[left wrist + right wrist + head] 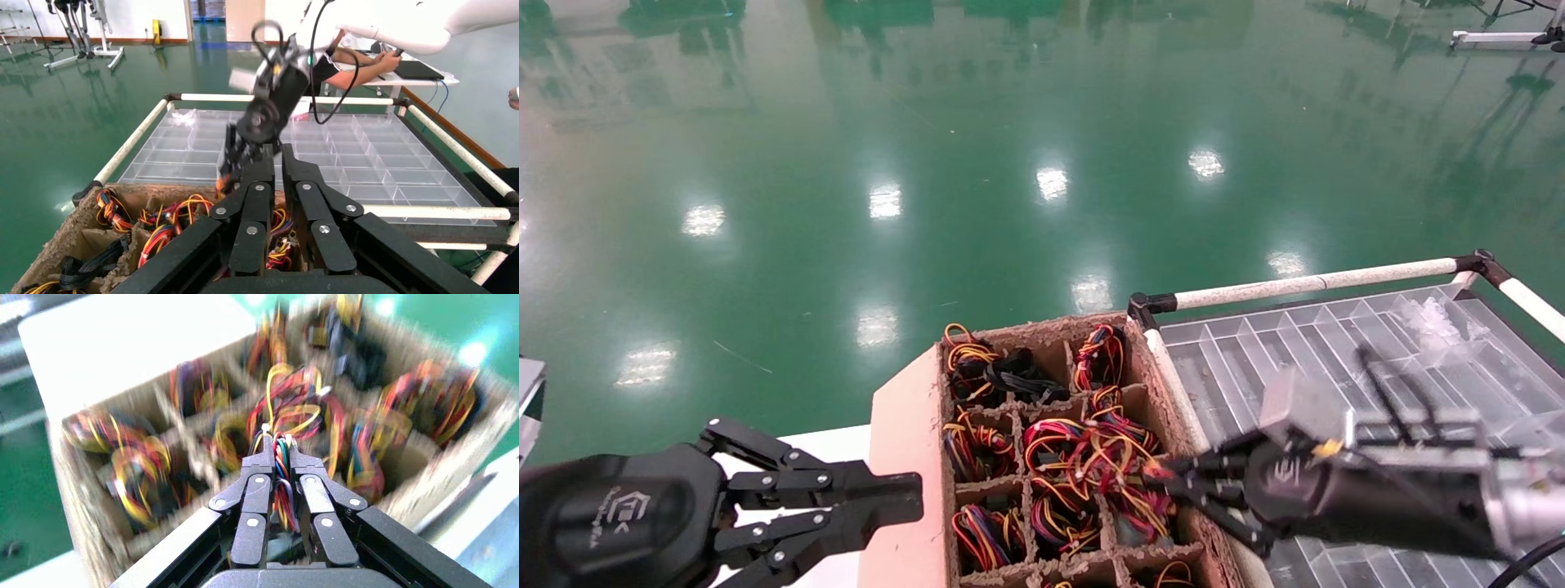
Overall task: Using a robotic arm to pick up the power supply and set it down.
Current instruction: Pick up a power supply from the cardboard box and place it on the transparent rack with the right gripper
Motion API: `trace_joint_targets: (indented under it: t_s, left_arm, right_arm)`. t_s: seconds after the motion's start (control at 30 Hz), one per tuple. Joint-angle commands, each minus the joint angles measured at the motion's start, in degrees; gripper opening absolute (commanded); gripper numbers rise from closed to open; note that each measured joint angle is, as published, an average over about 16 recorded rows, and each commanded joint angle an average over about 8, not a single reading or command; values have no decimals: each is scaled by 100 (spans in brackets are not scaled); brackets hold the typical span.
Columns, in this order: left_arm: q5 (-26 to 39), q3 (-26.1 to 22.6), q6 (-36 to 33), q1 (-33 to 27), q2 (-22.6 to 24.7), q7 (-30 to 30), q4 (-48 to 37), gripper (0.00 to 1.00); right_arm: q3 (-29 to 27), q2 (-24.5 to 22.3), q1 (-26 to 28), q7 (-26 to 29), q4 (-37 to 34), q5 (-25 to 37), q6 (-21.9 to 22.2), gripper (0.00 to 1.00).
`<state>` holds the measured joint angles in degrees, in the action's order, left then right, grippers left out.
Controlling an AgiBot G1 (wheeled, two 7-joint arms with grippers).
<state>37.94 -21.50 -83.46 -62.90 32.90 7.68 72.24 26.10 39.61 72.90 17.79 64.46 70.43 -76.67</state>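
Note:
My right gripper, the robotic arm at work, reaches over the cardboard box and is shut on a bundle of red, yellow, blue and purple wires belonging to the power supply. Only the gripper's fingertips are among the tangle of wires in the middle compartments. From the left wrist view, that same right gripper hangs over the box's far rim. At the near left, outside the box, my left gripper sits parked with fingers together and nothing held.
The box is split into several cells holding more coloured wire coils and one black cable bundle. To its right lies a clear plastic divided tray inside a white tube frame. Green floor lies beyond.

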Motion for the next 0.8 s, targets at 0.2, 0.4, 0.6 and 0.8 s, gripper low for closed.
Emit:
trace_joint_targets:
  t_s: [0.2,0.4,0.6,0.8]
  left_arm:
    - [0,0,0,0,0,0,0,100]
    - [0,-1,0,0,0,0,0,100]
    - [0,-1,0,0,0,0,0,100]
    - [-1,-1,0,0,0,0,0,100]
  right_arm:
    - [-450,-164,88,-62,77,-770,-72,0]
    - [-746,-99,505,-218,-301,-1236,-201,0]
    - [-804,173,1267,-513,-1070,-1326,-485,0]
    - [-648,492,2179,-970,-2149,-999,-752,0]
